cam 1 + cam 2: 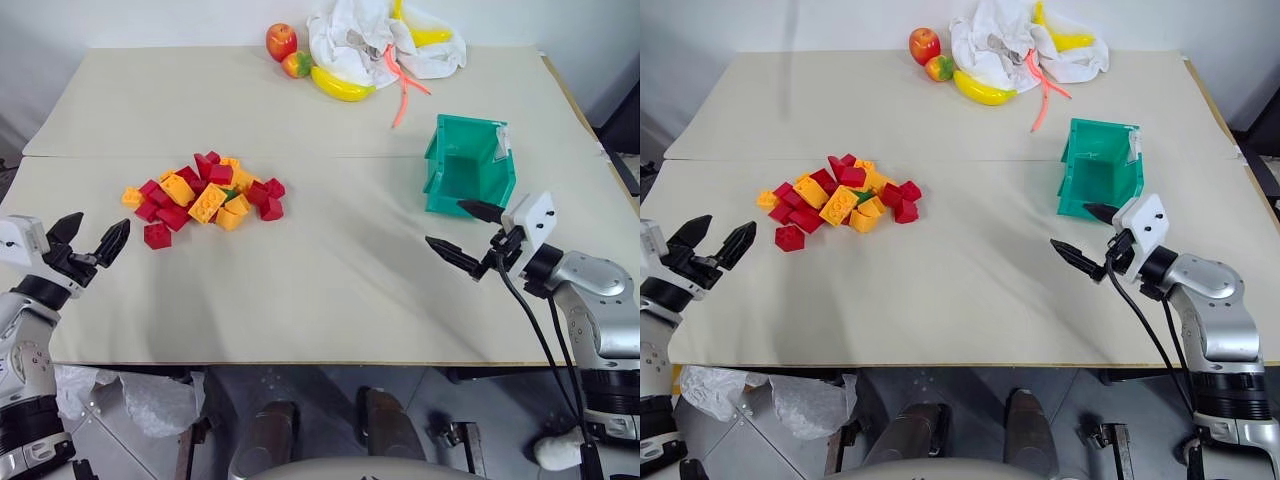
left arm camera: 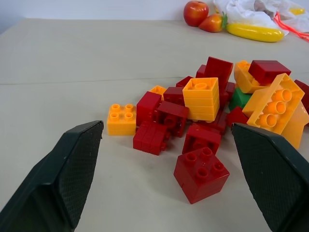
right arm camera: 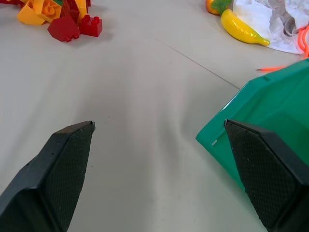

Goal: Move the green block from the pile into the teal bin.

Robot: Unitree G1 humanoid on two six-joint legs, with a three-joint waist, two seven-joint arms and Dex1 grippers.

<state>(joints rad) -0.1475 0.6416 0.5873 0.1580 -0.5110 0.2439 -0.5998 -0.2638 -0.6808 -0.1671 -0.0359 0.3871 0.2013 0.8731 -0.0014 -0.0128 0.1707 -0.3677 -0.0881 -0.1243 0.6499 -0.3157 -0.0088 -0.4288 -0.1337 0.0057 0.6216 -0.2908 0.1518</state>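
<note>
On the beige table (image 1: 330,290), left of centre: the pile (image 1: 205,196) of red and orange-yellow bricks, loose and low. Buried near the middle of it, mostly hidden: the green block (image 1: 230,193), between a tall orange-yellow brick and a long slanted one, touching the slanted one, green corner barely showing (image 2: 239,99). One red brick (image 1: 157,235) just apart at the near edge of the pile.

Well off to the right: the teal bin (image 1: 470,163), cut-out front facing the near side, white label on its right wall.

At the near left edge: left gripper (image 1: 90,240), fingers spread wide, holding nothing, aimed at the pile but apart from it.

Just in front of the bin: right gripper (image 1: 468,236), fingers likewise spread wide and empty, one fingertip close to the bin's front edge.

Along the far edge: a red apple (image 1: 281,41), a yellow banana (image 1: 342,85), a crumpled white cloth (image 1: 370,40).
</note>
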